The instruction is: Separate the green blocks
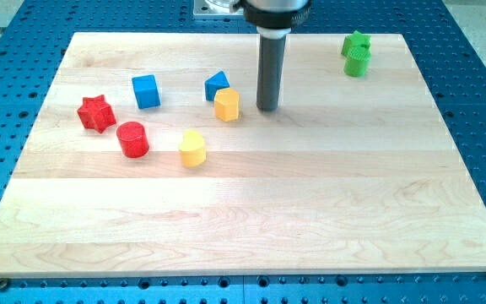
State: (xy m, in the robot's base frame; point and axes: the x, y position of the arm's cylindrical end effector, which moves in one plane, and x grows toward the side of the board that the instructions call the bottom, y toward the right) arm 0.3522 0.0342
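Note:
Two green blocks touch each other at the view's top right: a green star (355,43) above and a green cylinder (358,62) just below it. My tip (267,108) rests on the board well to the left of them and lower, just right of a yellow hexagon block (227,105). The rod stands upright above the tip.
A blue triangular block (217,84) sits beside the yellow hexagon. A blue cube (146,91), a red star (96,113), a red cylinder (132,139) and a yellow heart block (192,149) lie at the left. The wooden board (310,219) has a blue perforated table around it.

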